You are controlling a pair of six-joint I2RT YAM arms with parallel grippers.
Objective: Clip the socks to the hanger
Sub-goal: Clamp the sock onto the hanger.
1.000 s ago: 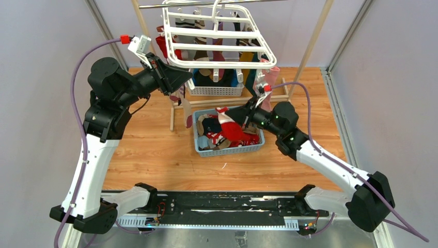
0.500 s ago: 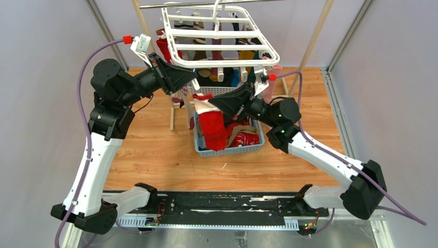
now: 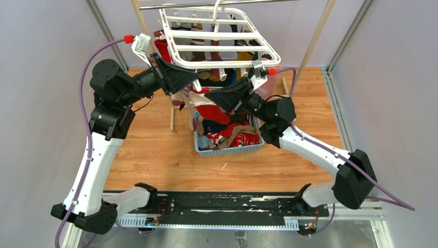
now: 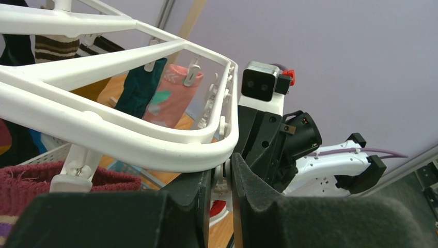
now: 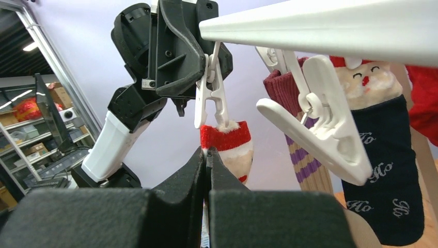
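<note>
The white hanger (image 3: 222, 49) hangs from the rail with several socks clipped under it. At its near-left corner my left gripper (image 3: 193, 81) is shut on the top of a white clip (image 5: 213, 98); the clip shows between its pads (image 4: 243, 178). My right gripper (image 5: 207, 152) is shut on a red and white sock (image 5: 230, 147) and holds it up from below. The sock's red cuff sits right at the clip's lower tip. From above, the right gripper (image 3: 207, 96) is under the hanger's edge and the sock (image 3: 209, 111) trails down.
A blue basket (image 3: 227, 150) with more socks sits on the wooden table below. A white basket (image 3: 217, 91) stands behind it. A navy Santa sock (image 5: 382, 170) and a purple-striped sock (image 5: 304, 160) hang close on the right. The wooden stand post (image 3: 315, 36) rises at the right.
The right arm has risen from the blue basket to the hanger's near-left corner, carrying the red and white sock. The left gripper has stayed on the clip.
</note>
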